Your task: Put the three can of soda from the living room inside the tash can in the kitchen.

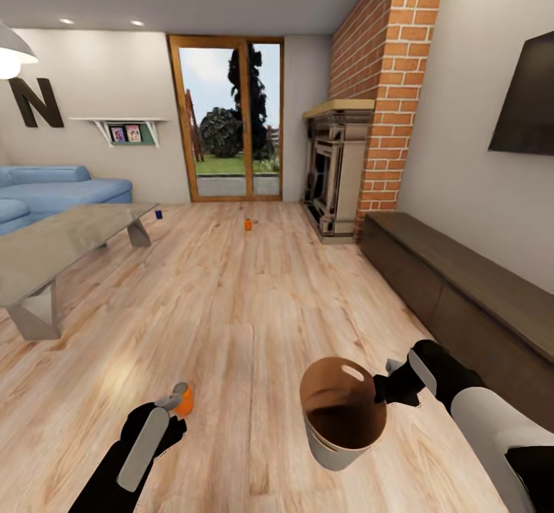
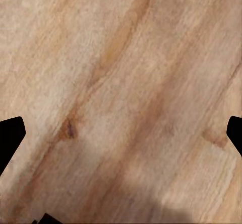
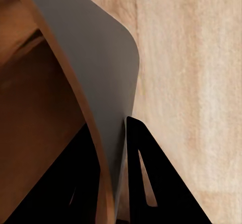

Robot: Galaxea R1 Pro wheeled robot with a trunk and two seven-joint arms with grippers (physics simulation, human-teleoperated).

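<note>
- Large dark letter "N" (image 1: 36,102) hangs on the wall.
- Right tool (image 1: 382,387) pinches the rim of the tapered grey bucket with brown inside (image 1: 342,414).
- Left tool (image 2: 121,133) spread wide, empty, beside a bright orange can (image 1: 183,401) on the wood floor (image 1: 231,305).

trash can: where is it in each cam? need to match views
Head view: trash can at lower centre-right, held off the floor, tilted, brown inside facing the camera, right gripper on its rim.
Right wrist view: close up, its grey wall and brown inside between the two black fingers.
Left wrist view: not in it.
Shared landmark: the wood floor.
</note>
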